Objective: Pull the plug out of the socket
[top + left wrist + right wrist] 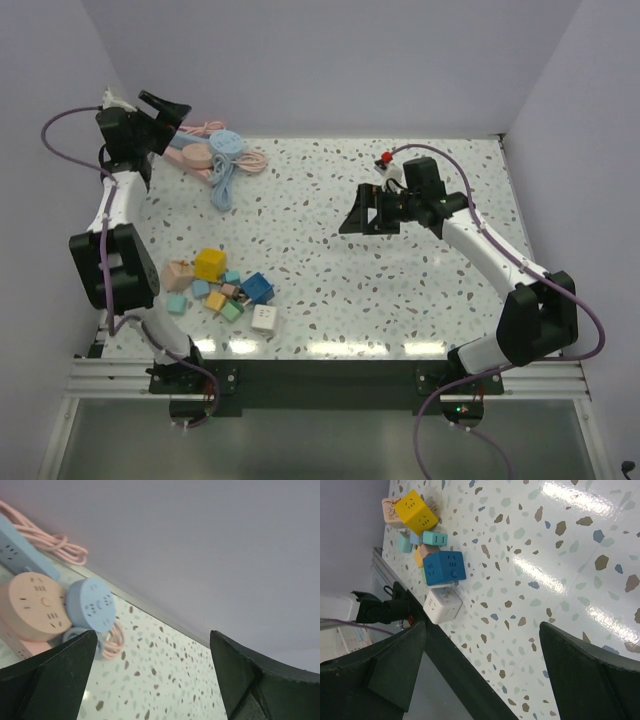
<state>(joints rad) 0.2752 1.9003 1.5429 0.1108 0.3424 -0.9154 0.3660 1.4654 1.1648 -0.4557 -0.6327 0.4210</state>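
A pink round socket point(193, 155) and a blue round socket point(226, 143) lie with pink and blue cables point(225, 180) at the far left. In the left wrist view the pink socket point(35, 605) and the blue socket point(91, 605) lie beside a blue strip point(25, 555). My left gripper point(170, 115) point(152, 635) is open and empty, raised just left of them. A cluster of cube sockets lies near left: yellow point(210, 264) point(416, 511), blue point(258, 288) point(445, 568), white point(265, 319) point(442, 605). My right gripper point(352, 218) point(482, 630) is open and empty, above the table's middle.
The pale walls point(330, 60) close the table at the back and sides. The table's front edge, a black rail point(465, 675), runs just past the white cube. A pink cable coil point(55, 542) lies against the back wall.
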